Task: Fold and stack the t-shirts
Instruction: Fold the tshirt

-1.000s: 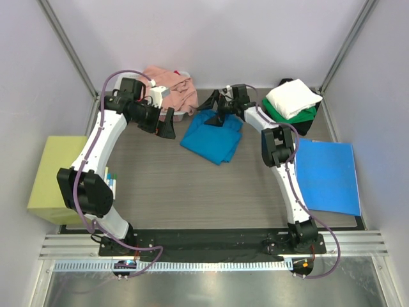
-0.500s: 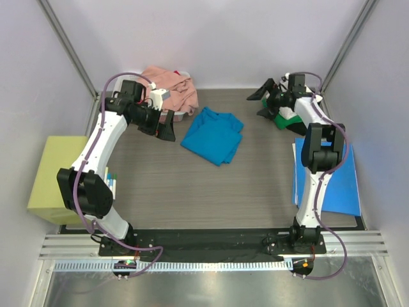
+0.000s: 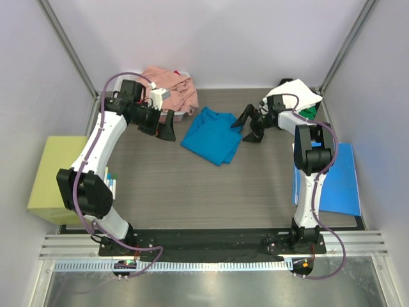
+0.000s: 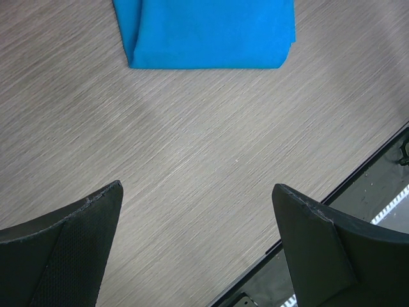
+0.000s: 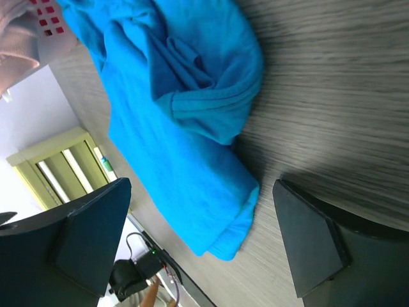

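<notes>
Top external view has the teal-blue t-shirt [image 3: 214, 134] lying loosely folded on the worktop [image 3: 192, 192], near the middle of its far edge, with the collar end rumpled. The left gripper [image 3: 167, 125] hangs just to the shirt's left, its jaws wide apart and holding nothing. From the left wrist camera, bare wood grain shows between its fingers, with a neat folded edge of the shirt beyond. The right gripper [image 3: 250, 126] sits low just off the shirt's right side, jaws likewise spread and empty, and as far as I can see it is not touching the cloth. A salmon pink t-shirt [image 3: 172, 89] is heaped at the far left corner, behind the left arm. At the far right corner a white t-shirt [image 3: 295, 94] lies folded on top of a green t-shirt [image 3: 310, 112]. A stiff blue sheet [image 3: 335, 182] lies along the right edge, and a yellow-green block [image 3: 54, 179] stands just off the left edge.
</notes>
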`<state>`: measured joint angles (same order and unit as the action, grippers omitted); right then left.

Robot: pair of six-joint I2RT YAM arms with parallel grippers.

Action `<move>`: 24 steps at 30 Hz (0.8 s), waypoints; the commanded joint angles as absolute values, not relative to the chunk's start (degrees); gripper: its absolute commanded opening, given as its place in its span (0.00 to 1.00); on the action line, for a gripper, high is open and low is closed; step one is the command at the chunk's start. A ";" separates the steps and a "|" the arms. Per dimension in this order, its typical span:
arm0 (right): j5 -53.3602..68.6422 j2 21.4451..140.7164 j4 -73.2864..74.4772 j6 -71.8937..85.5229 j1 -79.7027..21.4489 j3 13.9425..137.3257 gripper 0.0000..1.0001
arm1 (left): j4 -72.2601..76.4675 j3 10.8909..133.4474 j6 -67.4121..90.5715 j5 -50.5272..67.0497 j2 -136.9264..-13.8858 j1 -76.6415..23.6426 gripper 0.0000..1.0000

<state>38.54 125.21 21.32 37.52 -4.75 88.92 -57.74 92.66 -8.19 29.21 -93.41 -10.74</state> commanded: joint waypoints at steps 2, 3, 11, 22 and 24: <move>37.00 127.00 20.66 35.51 -5.97 86.84 1.00 | -58.10 95.97 -8.35 31.38 -92.64 -10.55 1.00; 37.09 127.70 20.39 35.59 -6.32 86.75 1.00 | -58.27 96.06 -8.35 31.29 -92.72 -10.55 1.00; 36.91 129.99 17.06 36.73 -11.33 83.85 1.00 | -58.97 97.38 -8.70 30.85 -92.81 -10.55 1.00; 37.71 133.59 12.67 40.78 -14.41 84.99 0.93 | -59.24 96.86 -9.14 30.67 -92.20 -10.55 1.00; 38.05 133.77 11.43 41.48 -14.59 84.55 0.51 | -59.24 96.51 -9.32 30.41 -92.11 -10.55 1.00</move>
<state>44.77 128.46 9.69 41.95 -13.76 87.77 -58.78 95.79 -8.25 29.74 -93.41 -10.74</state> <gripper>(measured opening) 0.887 0.996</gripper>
